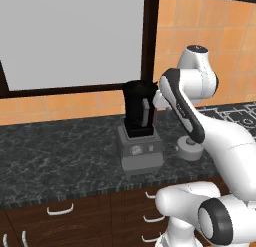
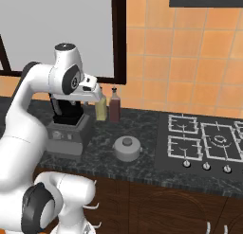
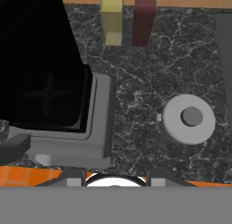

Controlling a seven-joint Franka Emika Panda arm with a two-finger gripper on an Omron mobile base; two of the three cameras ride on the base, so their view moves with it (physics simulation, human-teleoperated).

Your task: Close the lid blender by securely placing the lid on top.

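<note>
Small round grey knobbed lid (image 3: 189, 119) lying on the dark marbled stone counter (image 3: 149, 73), apart from the blender.

The tall black tapered blender jar on its boxy grey base (image 1: 139, 136) is standing open-mouthed, the lid (image 2: 127, 148) sitting to its right. A yellow bottle (image 2: 101, 108) and dark red bottle (image 2: 114, 106) are standing behind. The gripper is open.

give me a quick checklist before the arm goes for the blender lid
1. Lid free on the counter, knob up: ok.
2. Blender jar mouth uncovered, ready for the lid: ok.
3. Lid stands apart from the blender base: ok.
4. Yellow bottle and dark red bottle stand away from the lid: ok.
5. Gripper open wide enough for the knob: ok.
6. Gripper lined up over the lid: not ok, lid sits off to one side in the hand view.
</note>
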